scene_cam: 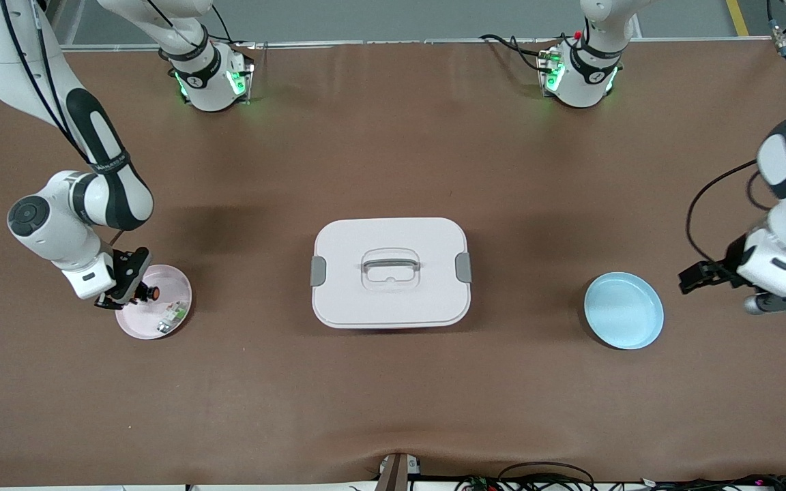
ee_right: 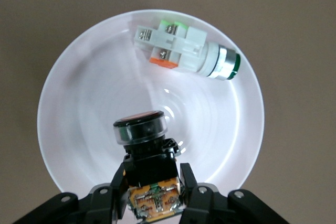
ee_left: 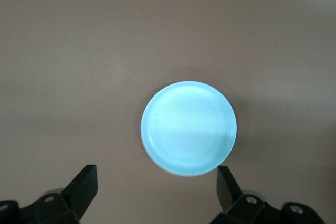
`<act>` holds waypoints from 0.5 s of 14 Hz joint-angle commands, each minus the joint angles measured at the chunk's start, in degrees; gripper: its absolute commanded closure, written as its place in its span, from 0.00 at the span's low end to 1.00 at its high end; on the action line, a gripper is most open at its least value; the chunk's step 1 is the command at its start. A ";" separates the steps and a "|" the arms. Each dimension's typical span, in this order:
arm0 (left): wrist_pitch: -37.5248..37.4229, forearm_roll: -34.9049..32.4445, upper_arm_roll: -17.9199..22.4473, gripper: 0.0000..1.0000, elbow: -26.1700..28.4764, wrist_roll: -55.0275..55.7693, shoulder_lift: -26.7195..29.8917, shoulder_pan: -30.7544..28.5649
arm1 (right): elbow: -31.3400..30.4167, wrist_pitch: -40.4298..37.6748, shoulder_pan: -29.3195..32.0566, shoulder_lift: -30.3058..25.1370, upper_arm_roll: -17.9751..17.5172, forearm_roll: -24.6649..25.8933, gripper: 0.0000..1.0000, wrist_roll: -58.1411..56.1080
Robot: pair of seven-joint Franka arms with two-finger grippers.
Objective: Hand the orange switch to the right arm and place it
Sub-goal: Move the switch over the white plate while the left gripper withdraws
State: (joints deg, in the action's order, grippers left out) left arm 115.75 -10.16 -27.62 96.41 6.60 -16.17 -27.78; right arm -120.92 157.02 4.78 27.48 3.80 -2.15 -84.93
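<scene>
Step in hand: placing, as I judge it. The orange switch sits clamped in the right gripper, which hangs low over the pink plate at the right arm's end of the table.

Right gripper: closed on the switch's dark body, both fingers pressed against its sides; the round button face points sideways, out across the plate.

Orange switch: between the right gripper's fingertips, above the plate's bowl. Whether it touches the plate I cannot tell.

Neighbour in the plate: a white-and-green part lies on its side just ahead of the held switch, apart from it, near the plate's rim.

Left gripper: open, fingers spread wide, holding nothing; it is moving fast, high over bare table just beside the blue plate, at the left arm's end. From its wrist camera the blue plate lies ahead of the fingertips and is empty.

Between the two arms: a white lidded box with a handle and grey side latches, well apart from both grippers.

Handover: judged already done, since the switch is in the right arm's grip and the left holds nothing.

Next move calls for: a short lowering until the switch rests on the pink plate, then parting the fingers and lifting straight up.

Care needed: keep clear of the white-and-green part; the stubby round switch may roll or tip once let go.
</scene>
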 commanded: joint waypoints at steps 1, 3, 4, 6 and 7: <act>-13.40 1.55 -0.85 0.00 -10.34 -3.35 -0.44 -0.53 | -0.46 1.36 2.51 0.99 -2.74 -0.75 1.00 -1.11; -20.70 1.46 -0.94 0.00 -15.09 -2.91 -0.36 -0.26 | -0.46 1.36 4.18 1.52 -4.58 -1.01 1.00 -1.11; -24.31 1.55 -1.12 0.00 -16.94 -2.82 -0.18 0.00 | -0.46 1.36 5.41 1.78 -5.64 -1.10 1.00 -1.03; -29.33 1.55 -1.55 0.00 -18.97 -2.74 0.34 0.09 | -0.37 1.36 6.82 2.13 -7.14 -1.10 1.00 -1.11; -30.22 1.64 -1.56 0.00 -19.15 -2.74 2.17 -0.17 | -0.37 1.36 7.09 2.14 -7.32 -1.10 1.00 -1.11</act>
State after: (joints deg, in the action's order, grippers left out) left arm 88.76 -9.28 -28.79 78.92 4.48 -15.76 -27.68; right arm -121.15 157.71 9.42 29.44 -1.34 -2.37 -84.92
